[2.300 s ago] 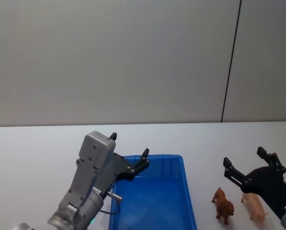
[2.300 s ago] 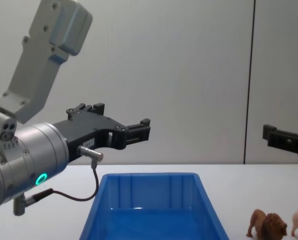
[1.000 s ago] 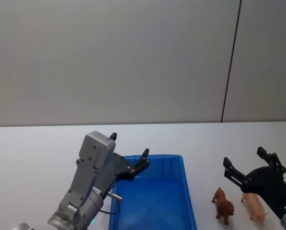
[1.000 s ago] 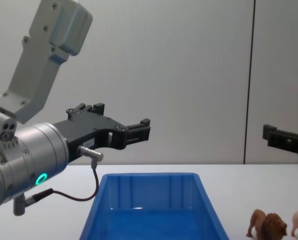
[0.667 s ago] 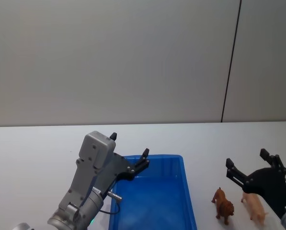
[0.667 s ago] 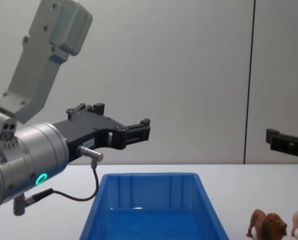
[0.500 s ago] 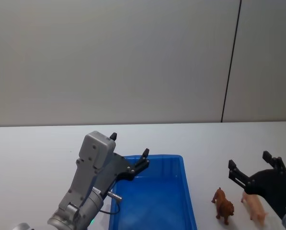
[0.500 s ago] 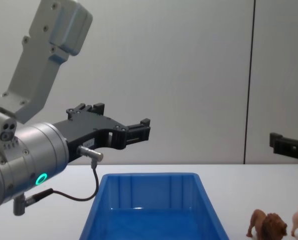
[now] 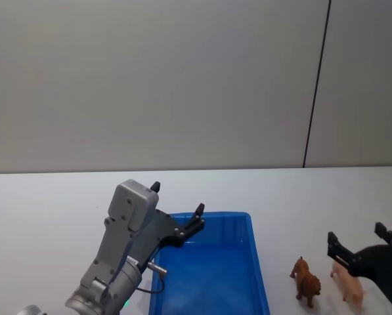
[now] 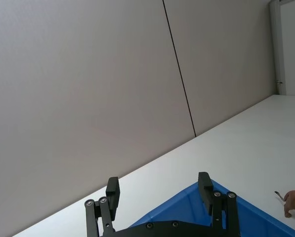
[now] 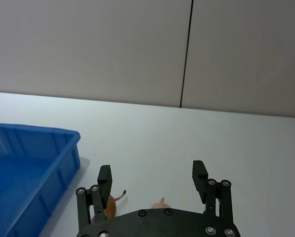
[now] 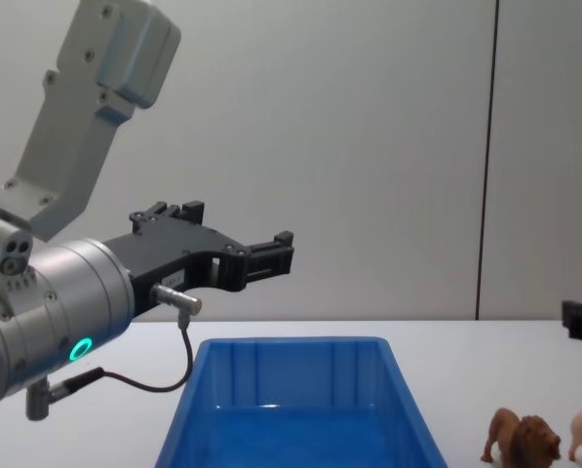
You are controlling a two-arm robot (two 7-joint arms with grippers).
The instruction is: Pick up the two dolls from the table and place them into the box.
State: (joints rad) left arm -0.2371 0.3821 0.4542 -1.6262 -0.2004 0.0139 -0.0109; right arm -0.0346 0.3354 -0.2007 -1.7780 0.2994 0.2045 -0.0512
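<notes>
The right gripper (image 9: 356, 239), spread wide, hovers over the pig (image 9: 350, 283) just beside the lion (image 9: 305, 279), right of the blue box (image 9: 212, 216) where the left gripper (image 9: 177, 199) idles, likewise spread, so a crooked descent could topple the lion.

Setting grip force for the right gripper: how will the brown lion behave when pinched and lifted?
The lion looks like moulded plastic: probably stiff and light. Standing on thin legs, it may tip if nudged sideways. The pig stands close beside it, so the open right gripper above them might knock that too.
</notes>
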